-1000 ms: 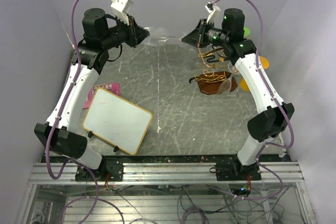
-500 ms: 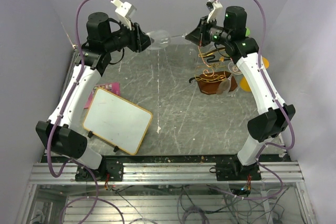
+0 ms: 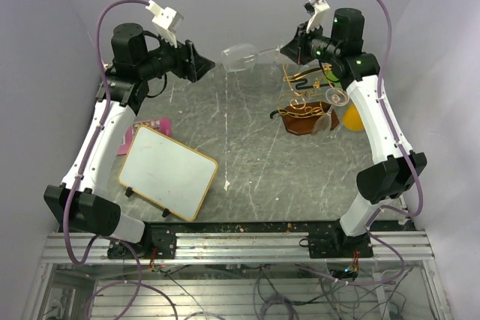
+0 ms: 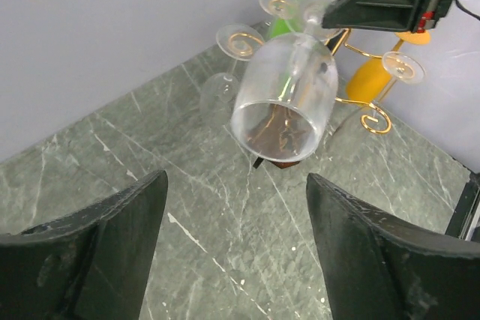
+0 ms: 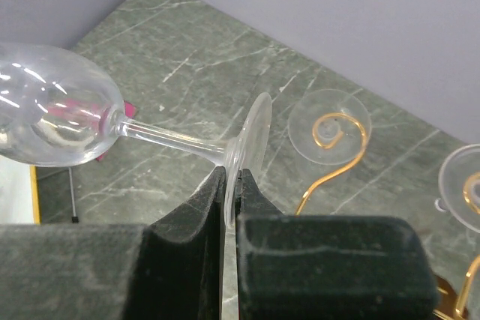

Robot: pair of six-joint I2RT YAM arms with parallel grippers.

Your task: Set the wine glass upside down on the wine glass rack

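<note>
right pincer on wine glass foot

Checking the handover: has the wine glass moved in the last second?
Yes. The wine glass has shifted right, toward the wine glass rack, held by its foot in the right gripper; the open left gripper has let go.

The left arm and right arm are built of white shell links joined by black cylindrical joint housings. A mauve cable loops off each wrist and trails down to black base blocks at 6 o'clock. A white camera block tops each wrist. Small green lights dot the right arm's upper housing. The left pincer has matte black wedge fingers; the right pincer seems faced with dark, slightly fuzzy padding
</note>
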